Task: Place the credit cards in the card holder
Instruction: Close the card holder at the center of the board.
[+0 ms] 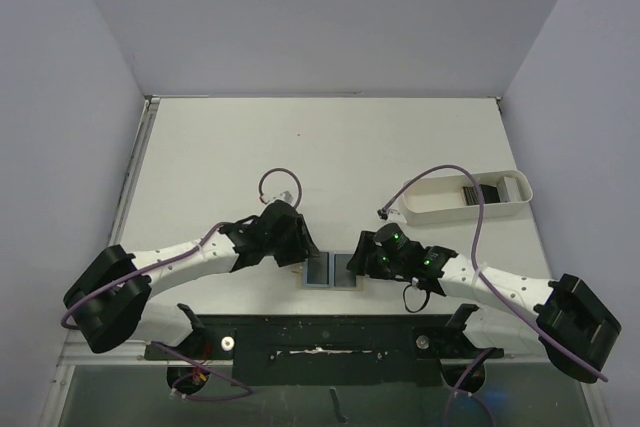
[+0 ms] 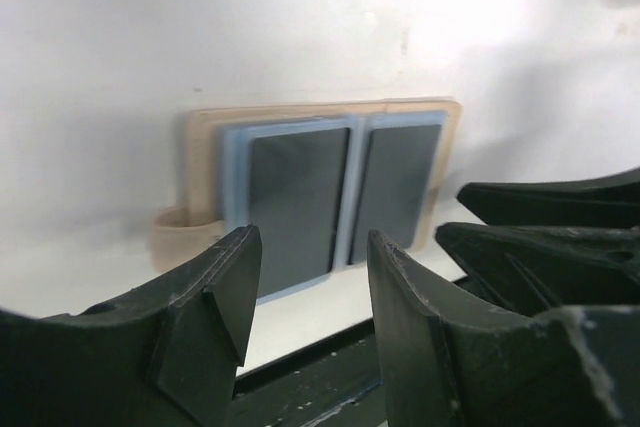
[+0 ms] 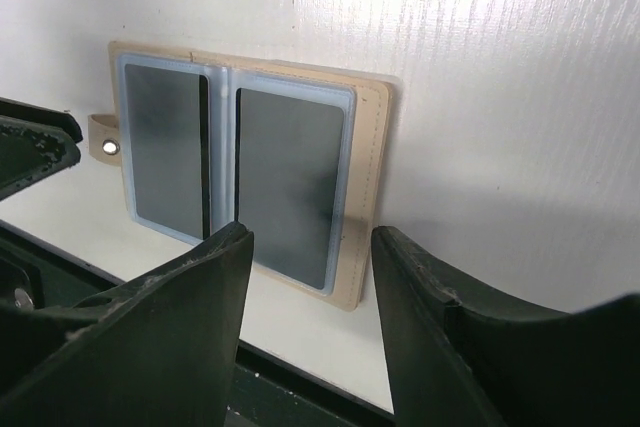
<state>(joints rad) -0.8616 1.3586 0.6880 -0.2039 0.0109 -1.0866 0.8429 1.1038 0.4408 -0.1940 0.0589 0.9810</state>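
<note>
The tan card holder [image 1: 332, 271] lies open and flat at the table's near edge, light blue lining and two dark pockets facing up. It shows in the left wrist view [image 2: 330, 187] and the right wrist view [image 3: 240, 177], with its snap tab [image 3: 105, 145] on one side. My left gripper [image 2: 305, 277] is open and empty just left of the holder. My right gripper [image 3: 310, 277] is open and empty just right of it. Several dark credit cards [image 1: 482, 192] lie in the white tray [image 1: 440, 209] at the right.
The black mounting rail [image 1: 320, 332] runs along the near edge right below the holder. Purple cables [image 1: 470, 197] loop over the table, one crossing the tray. Grey walls close in the left, right and back.
</note>
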